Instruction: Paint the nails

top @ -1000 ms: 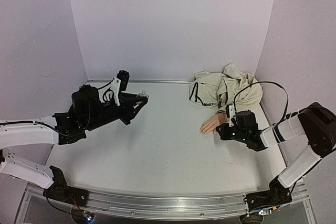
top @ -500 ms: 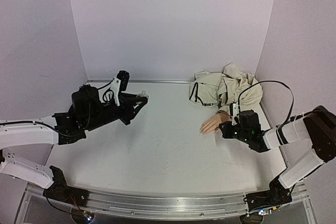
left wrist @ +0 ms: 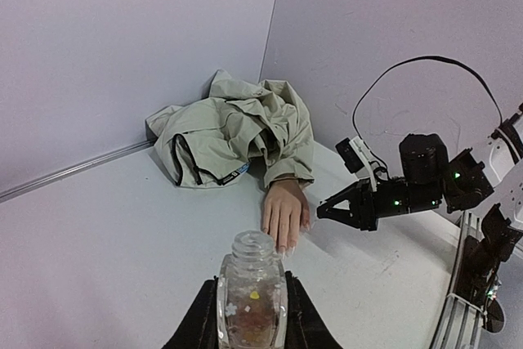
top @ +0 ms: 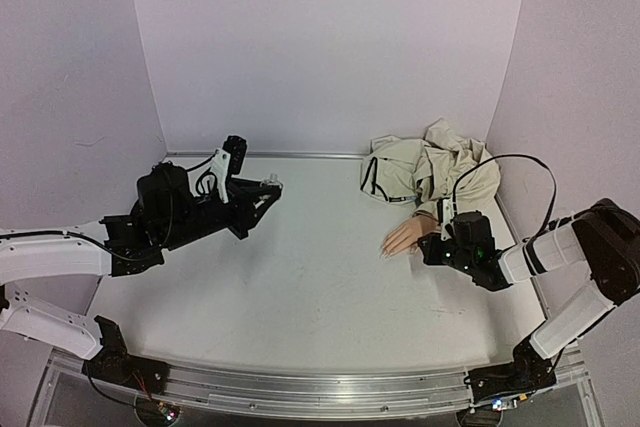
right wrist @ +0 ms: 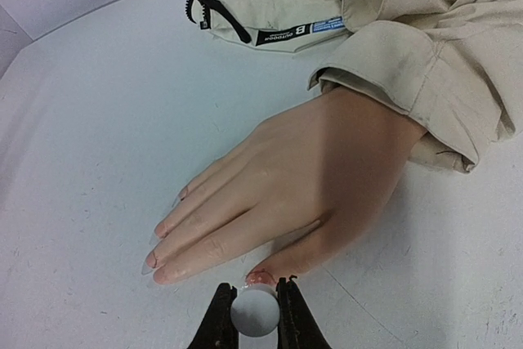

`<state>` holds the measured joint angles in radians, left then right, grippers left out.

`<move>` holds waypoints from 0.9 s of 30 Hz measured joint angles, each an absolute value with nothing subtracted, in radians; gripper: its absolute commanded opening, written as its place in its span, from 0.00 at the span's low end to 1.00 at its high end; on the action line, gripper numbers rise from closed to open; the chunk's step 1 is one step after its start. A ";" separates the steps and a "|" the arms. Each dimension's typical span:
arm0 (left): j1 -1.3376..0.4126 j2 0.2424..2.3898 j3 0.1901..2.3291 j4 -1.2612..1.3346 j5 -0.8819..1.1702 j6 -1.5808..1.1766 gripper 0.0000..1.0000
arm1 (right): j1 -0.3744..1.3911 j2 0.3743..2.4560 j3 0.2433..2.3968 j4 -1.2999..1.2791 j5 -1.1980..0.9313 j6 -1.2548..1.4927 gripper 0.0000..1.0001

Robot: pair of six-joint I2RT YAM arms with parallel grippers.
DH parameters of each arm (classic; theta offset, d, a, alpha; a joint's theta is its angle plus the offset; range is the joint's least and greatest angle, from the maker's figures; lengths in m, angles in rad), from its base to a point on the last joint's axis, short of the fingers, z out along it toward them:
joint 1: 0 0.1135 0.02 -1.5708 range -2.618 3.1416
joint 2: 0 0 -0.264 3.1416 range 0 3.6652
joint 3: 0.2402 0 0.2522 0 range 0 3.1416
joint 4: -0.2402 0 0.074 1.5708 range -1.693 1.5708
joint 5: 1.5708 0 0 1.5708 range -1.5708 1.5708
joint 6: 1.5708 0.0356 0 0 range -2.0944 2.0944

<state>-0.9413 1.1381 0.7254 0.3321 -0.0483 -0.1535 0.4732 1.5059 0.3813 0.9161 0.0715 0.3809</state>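
The right gripper [right wrist: 255, 315] is being shown, in its wrist view alone, pinched on a white round piece [right wrist: 255, 313] beside the nails [right wrist: 260, 277] of the mannequin hand [right wrist: 302, 173]. The left gripper [left wrist: 251, 316] is being seen clamping a bottle [left wrist: 251, 279] in its own view and the top external view.

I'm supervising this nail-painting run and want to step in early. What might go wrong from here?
The right gripper, shut on a white cap, sits right at the thumb nail. Any brush under it is hidden, so polish may smear onto skin. Nothing visible pins the mannequin hand to the table, so a push might slide it. The left gripper holds the uncapped bottle; tilting it could spill.
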 measured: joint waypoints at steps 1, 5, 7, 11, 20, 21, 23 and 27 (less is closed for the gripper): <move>-0.941 1.138 0.724 0.332 -0.048 -0.154 0.00 | 0.473 1.506 0.381 0.918 0.071 0.381 0.00; -0.941 1.138 0.723 0.332 -0.048 -0.154 0.00 | 0.473 1.506 0.381 0.922 0.072 0.379 0.00; -0.941 1.138 0.723 0.332 -0.048 -0.154 0.00 | 0.473 1.506 0.381 0.924 0.072 0.379 0.00; -0.941 1.138 0.723 0.332 -0.048 -0.154 0.00 | 0.473 1.511 0.381 0.931 0.073 0.379 0.00; -0.941 1.138 0.723 0.332 -0.048 -0.154 0.00 | 0.473 1.524 0.383 0.935 0.078 0.379 0.00; -0.941 1.138 0.723 0.332 -0.048 -0.154 0.00 | 0.473 1.525 0.384 0.935 0.078 0.379 0.00; -0.941 1.138 0.723 0.332 -0.048 -0.154 0.00 | 0.473 1.525 0.384 0.936 0.079 0.379 0.00; -0.941 1.138 0.723 0.332 -0.048 -0.154 0.00 | 0.473 1.532 0.386 0.937 0.079 0.376 0.00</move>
<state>-0.9413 1.1378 0.7231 0.3317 -0.0483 -0.1535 0.4732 1.5322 0.3862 0.9375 0.0792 0.3763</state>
